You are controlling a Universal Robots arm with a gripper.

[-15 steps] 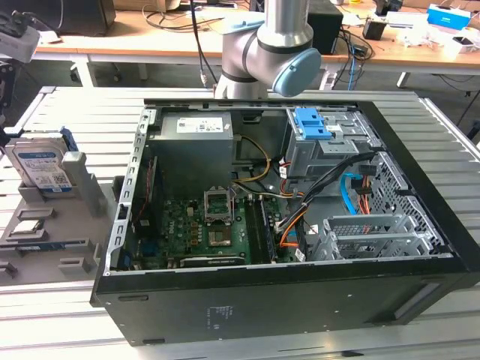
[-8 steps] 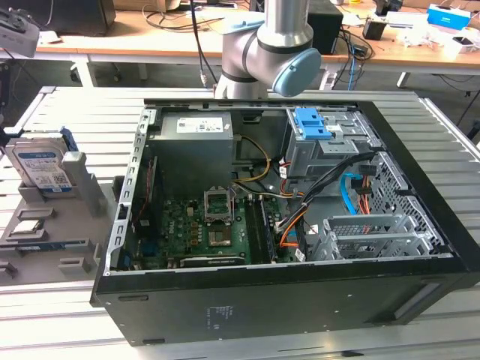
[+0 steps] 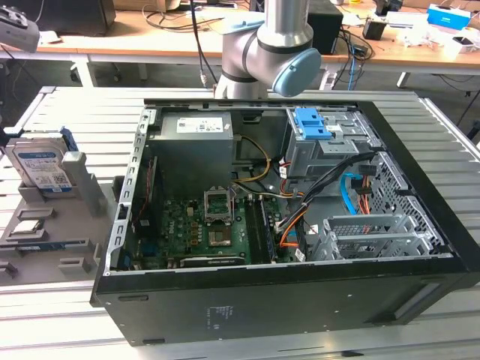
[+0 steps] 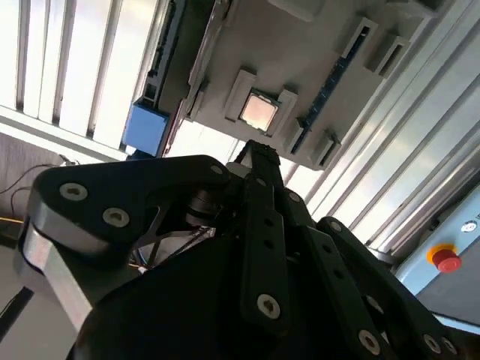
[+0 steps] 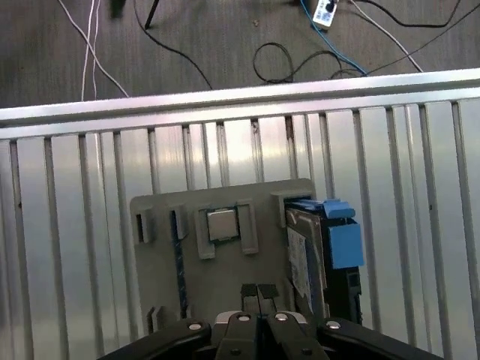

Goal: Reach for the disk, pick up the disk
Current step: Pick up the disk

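The disk stands on edge in a slot of the grey tray on the slatted worktop, at the exterior view's left. It is well apart from the open computer case, and a raised grey tray wall stands just beside it on the case side. In the first wrist view the hand has its fingers pressed together, holding nothing; its tips show against the tray just beside the disk, with a small square chip seated nearby. Bare slats ring the tray out to the worktop's edge rail — cabled floor beyond.
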